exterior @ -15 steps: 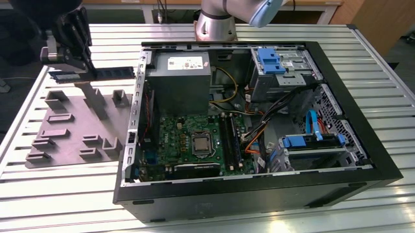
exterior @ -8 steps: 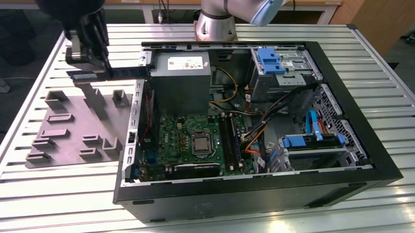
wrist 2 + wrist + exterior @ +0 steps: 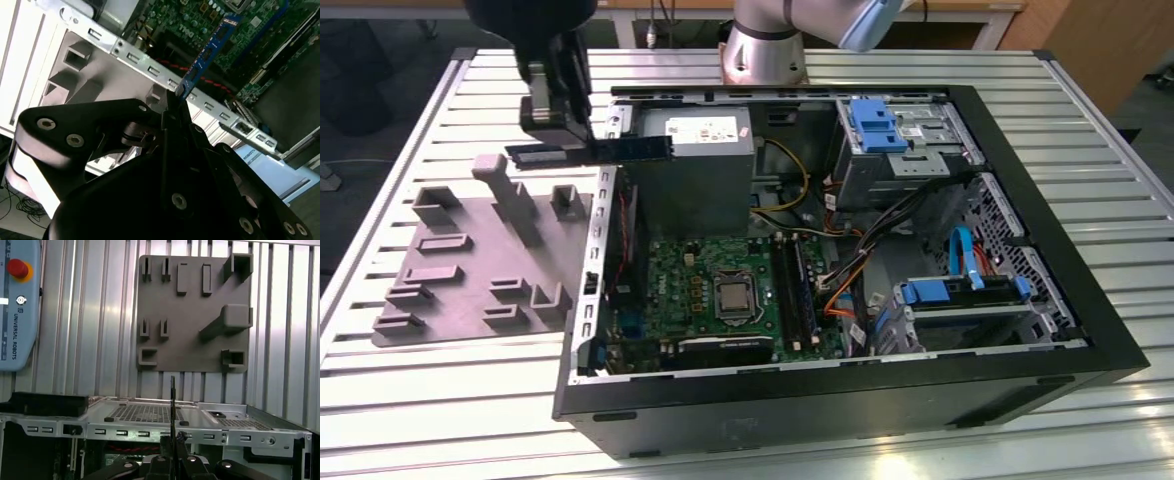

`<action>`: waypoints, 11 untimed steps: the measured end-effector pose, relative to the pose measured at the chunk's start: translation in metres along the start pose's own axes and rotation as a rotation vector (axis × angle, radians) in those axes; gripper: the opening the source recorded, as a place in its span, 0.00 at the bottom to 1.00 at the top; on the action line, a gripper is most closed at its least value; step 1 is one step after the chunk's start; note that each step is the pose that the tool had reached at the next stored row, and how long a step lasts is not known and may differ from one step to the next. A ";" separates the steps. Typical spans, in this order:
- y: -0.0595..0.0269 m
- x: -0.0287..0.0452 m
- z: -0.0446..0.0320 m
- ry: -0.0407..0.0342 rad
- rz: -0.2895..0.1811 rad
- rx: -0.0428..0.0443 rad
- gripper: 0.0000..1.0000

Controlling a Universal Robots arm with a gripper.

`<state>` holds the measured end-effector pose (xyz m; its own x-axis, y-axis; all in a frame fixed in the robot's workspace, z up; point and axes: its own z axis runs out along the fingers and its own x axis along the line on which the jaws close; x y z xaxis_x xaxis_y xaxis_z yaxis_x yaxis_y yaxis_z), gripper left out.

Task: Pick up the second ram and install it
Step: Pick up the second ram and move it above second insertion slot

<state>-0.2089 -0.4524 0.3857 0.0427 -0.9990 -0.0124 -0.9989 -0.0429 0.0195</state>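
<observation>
Bright even light; glare on table slats

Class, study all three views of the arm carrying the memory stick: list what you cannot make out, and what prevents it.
- The part of the second ram inside the grip: in the exterior view the gripper covers it.
- The stick's chip side: in the first wrist view it appears edge-on.
- The motherboard sockets: in the exterior view too small to tell whether any are already filled.

Arm raised; gripper pointing down, fingers clamped on held stick.
</observation>
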 end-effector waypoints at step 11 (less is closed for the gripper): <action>-0.0503 0.0022 0.0006 0.0000 0.000 0.0001 0.14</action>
<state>-0.1586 -0.4524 0.3840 0.0428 -0.9990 -0.0124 -0.9989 -0.0430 0.0195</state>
